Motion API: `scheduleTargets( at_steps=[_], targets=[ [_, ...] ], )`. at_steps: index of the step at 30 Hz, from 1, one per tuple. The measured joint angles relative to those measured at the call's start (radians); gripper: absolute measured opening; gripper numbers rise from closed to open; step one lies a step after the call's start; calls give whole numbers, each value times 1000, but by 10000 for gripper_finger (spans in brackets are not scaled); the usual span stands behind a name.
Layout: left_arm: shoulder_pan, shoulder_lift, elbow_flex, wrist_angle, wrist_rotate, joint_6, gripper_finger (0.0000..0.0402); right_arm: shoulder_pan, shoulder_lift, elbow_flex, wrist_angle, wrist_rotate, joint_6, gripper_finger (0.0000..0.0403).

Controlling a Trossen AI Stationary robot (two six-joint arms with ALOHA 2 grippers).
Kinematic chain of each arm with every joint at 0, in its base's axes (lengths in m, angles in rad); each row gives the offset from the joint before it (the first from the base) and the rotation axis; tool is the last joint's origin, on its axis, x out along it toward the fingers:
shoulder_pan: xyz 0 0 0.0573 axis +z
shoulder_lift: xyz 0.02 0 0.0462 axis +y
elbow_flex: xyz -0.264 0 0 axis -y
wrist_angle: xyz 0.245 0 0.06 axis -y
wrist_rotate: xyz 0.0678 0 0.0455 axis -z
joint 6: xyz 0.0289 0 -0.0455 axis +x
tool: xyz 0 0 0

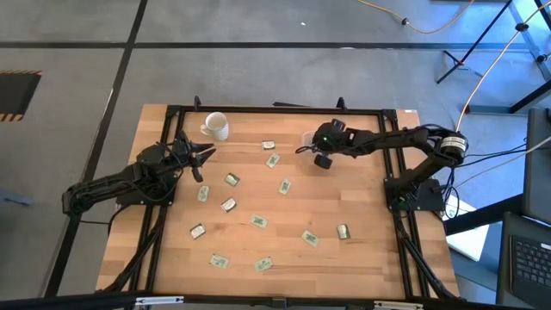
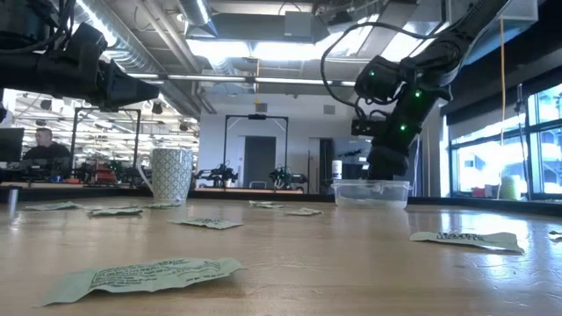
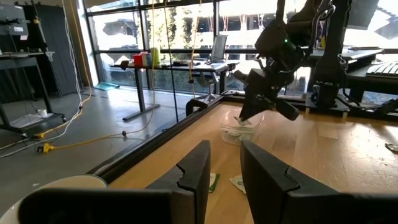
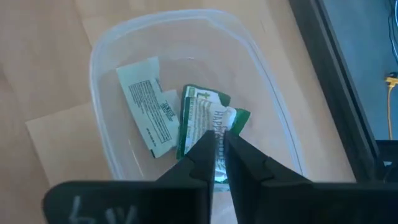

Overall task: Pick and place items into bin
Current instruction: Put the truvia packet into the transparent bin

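Over the clear bin (image 4: 193, 87) at the surface's far edge, the right end effector (image 4: 219, 146) points down, fingers barely parted around a green packet (image 4: 202, 124) lying directly beneath inside; the left end effector (image 3: 224, 174) waits half-open, empty

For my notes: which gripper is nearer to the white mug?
Left. The left gripper sits just beside the mug; the right gripper is across the table, over the bin.
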Motion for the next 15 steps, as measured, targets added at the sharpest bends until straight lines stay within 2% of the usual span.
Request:
scheduleTargets(
  at_steps=[7,10,15],
  targets=[
    [0,0,0,0,0,0,82,-2,-6,0,-8,8,7,105],
    [0,0,0,0,0,0,82,0,-58,0,-47,9,45,119],
    [0,0,0,0,0,0,82,46,-214,33,-281,-12,235,124]
  ],
)
